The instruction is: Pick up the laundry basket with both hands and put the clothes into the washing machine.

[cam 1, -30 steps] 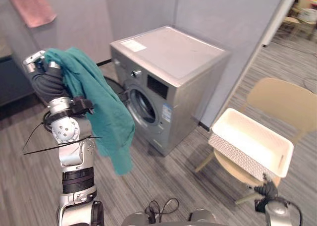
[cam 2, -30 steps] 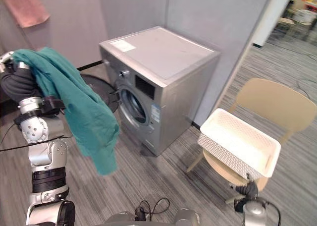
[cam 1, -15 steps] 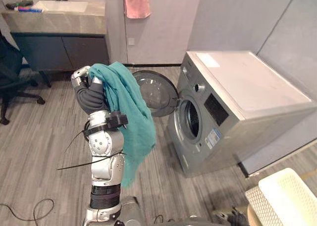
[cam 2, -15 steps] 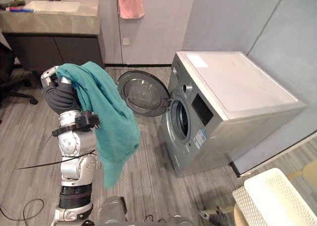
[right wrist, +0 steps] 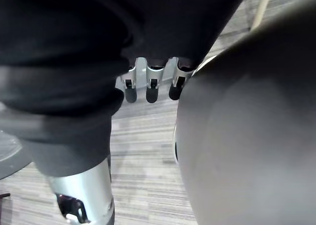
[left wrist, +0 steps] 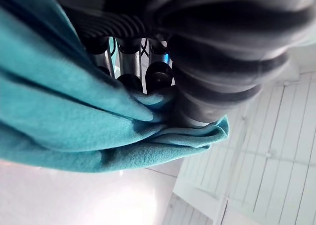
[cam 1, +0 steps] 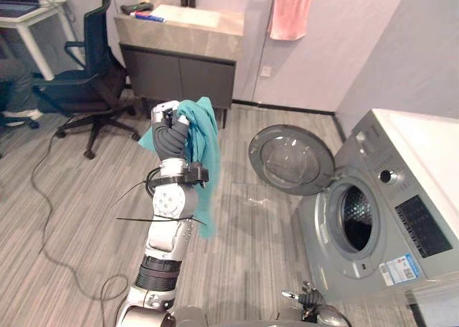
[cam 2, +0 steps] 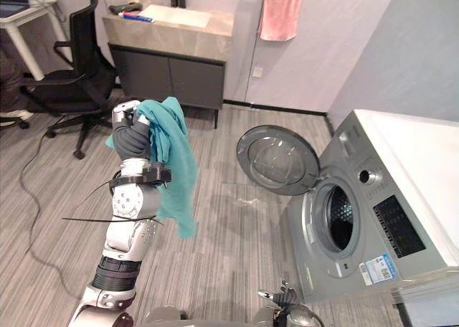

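The floor [cam 1: 72, 219] was grey wood-grain plank; the walls [cam 1: 344, 54] were plain pale grey. A dark-doored vanity unit [cam 1: 179, 72] stood against the rear wall, with a pink towel [cam 1: 290, 11] hung beside it. A black office chair [cam 1: 97, 76] stood near a white desk [cam 1: 29, 19].

Bright, even indoor light; soft, faint shadows.

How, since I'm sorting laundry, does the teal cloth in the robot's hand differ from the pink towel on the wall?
The teal cloth is bunched in the left hand; the pink towel hangs flat on the wall. The teal cloth is deep-coloured, the pink towel pale. Both hang down.
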Tool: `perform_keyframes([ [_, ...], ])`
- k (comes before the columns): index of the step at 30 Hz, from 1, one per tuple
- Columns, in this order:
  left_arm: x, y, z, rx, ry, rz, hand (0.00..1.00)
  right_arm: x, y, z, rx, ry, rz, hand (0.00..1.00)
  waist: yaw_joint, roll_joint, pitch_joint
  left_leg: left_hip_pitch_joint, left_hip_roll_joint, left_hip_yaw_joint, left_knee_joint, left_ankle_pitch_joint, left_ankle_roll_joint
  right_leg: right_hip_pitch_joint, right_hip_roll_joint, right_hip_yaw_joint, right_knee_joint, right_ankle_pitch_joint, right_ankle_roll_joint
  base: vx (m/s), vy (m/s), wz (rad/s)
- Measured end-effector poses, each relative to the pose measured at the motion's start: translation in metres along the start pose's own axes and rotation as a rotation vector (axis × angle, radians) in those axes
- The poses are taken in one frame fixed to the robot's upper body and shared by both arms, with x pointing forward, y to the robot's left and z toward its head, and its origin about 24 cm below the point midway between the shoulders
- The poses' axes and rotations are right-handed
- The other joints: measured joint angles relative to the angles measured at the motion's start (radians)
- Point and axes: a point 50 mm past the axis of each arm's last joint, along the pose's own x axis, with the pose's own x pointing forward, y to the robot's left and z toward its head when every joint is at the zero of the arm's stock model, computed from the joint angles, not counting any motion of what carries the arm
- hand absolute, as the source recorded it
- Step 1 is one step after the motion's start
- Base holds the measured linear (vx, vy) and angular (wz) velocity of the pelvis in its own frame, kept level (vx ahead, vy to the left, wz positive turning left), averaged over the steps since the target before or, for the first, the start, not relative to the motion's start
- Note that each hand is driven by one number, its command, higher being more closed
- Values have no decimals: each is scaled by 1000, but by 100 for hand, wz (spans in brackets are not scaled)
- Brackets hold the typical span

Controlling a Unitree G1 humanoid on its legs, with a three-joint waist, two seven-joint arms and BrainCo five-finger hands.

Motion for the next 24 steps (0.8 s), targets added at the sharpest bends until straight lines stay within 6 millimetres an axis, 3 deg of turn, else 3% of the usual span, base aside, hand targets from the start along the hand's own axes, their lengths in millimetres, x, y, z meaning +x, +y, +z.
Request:
perform_keyframes([
  [2, 0, 1, 0, -5, 0, 3, 100, 1, 0, 4, -7, -13, 0, 0, -6, -1, 0, 33, 0, 29, -40, 2, -16, -25, 11, -139, -147, -1, -14, 237, -89, -25],
  [4, 1, 3, 1, -8, -1, 13, 100, 2, -1, 1, -18, 5, 0, 0, -3, -8, -4, 42, 0, 60, -36, -9, -42, -15, 22, -280, -325, 39, -63, 263, -132, -37],
  [5, 1, 4, 0, -14, 2, 24, 100, 2, -4, -3, -22, 27, -3, 0, -7, -15, -6, 57, 7, 70, -17, -28, -72, 8, 54, -323, -419, 118, -172, 278, -121, -57],
  [6, -1, 4, -3, -19, 20, 31, 100, 3, -9, 1, -32, 26, -17, 0, -8, 20, -6, 82, 40, 93, -26, -28, -83, 29, 104, -322, -460, 142, -203, 286, -108, -60],
  [8, -2, 2, -4, -32, 26, 38, 100, 3, -12, 1, -57, 24, -22, 0, -14, 44, -11, 134, 81, 134, -46, -39, -115, 65, 181, -301, -518, 138, -200, 287, -83, -75],
  [10, -8, 12, -4, -31, 34, 81, 100, 2, -8, -3, -62, 35, -10, 0, -17, 40, -20, 154, 168, 181, 96, -48, -140, 128, 279, -244, -595, 134, -204, 362, -152, -103],
  [11, -11, 15, -4, -31, 37, 94, 100, 2, -9, -4, -61, 36, -9, 0, -17, 40, -20, 139, 202, 181, 184, -47, -139, 146, 304, -222, -615, 134, -206, 236, -163, -103],
  [12, -15, 21, -2, -33, 34, 124, 100, 1, -10, -5, -63, 35, -12, 0, -15, 48, -19, 97, 264, 166, 342, -27, -109, 176, 347, -186, -641, 131, -212, 144, -148, -123],
  [13, -21, 27, 1, -31, 26, 152, 100, 0, -12, -6, -66, 28, -12, 0, 3, 59, -18, 4, 335, 95, 571, 63, -6, 210, 397, -121, -675, 121, -230, 129, -117, -133],
  [14, -24, 30, 2, -28, 27, 165, 100, 0, -11, -6, -74, 24, -9, 0, 11, 59, -19, -40, 346, 50, 658, 57, -9, 219, 410, -93, -681, 113, -242, 243, -17, -153],
  [15, -29, 35, 1, -16, 38, 181, 100, -1, -11, -7, -79, 28, -6, 0, 26, 56, -16, -122, 327, -30, 754, 12, -27, 229, 423, -33, -684, 100, -261, 275, 93, -168],
  [16, -37, 42, -2, -8, 64, 201, 100, 0, -8, -9, -91, 40, 4, 0, 33, 34, -16, -194, 253, -101, 730, -53, -32, 236, 418, 46, -690, 99, -263, 297, 130, -163],
  [17, -40, 45, -3, -7, 77, 212, 100, 0, -7, -8, -95, 44, 8, 0, 36, 31, -15, -211, 214, -141, 688, -76, -38, 241, 416, 78, -695, 108, -253, 197, 110, -137],
  [18, -44, 48, -5, -4, 93, 222, 100, 1, -4, -8, -105, 44, 18, 0, 39, 32, -14, -222, 175, -186, 633, -93, -42, 246, 415, 109, -697, 115, -248, 189, 164, -141],
  [20, -61, 51, -14, -29, 160, 233, 100, 2, -4, -5, -137, 40, 27, 0, 51, 44, -19, -201, 13, -426, 342, -109, -77, 238, 409, 226, -702, 130, -221, 217, 288, -186],
  [21, -72, 43, -20, -63, 200, 209, 100, 3, -4, -3, -158, 35, 32, 0, 56, 86, -30, -180, -11, -532, 161, -11, -93, 236, 429, 288, -715, 137, -188, 169, 301, -157],
  [22, -76, 37, -23, -84, 219, 190, 100, 3, -9, 0, -186, 23, 25, 0, 56, 124, -35, -181, 5, -542, 112, 61, -98, 233, 448, 309, -717, 133, -173, 165, 343, -154],
  [23, -82, 30, -30, -129, 260, 152, 100, 4, -5, 7, -194, 0, 27, 0, 52, 126, -31, -177, 26, -486, 113, 24, -132, 205, 435, 346, -675, 115, -133, 126, 336, -159],
  [24, -89, 26, -32, -196, 281, 145, 100, 3, 6, 11, -187, -26, 54, 0, 62, 103, -36, -163, 21, -390, 69, 28, -117, 130, 379, 316, -599, 70, -73, 97, 305, -163],
])
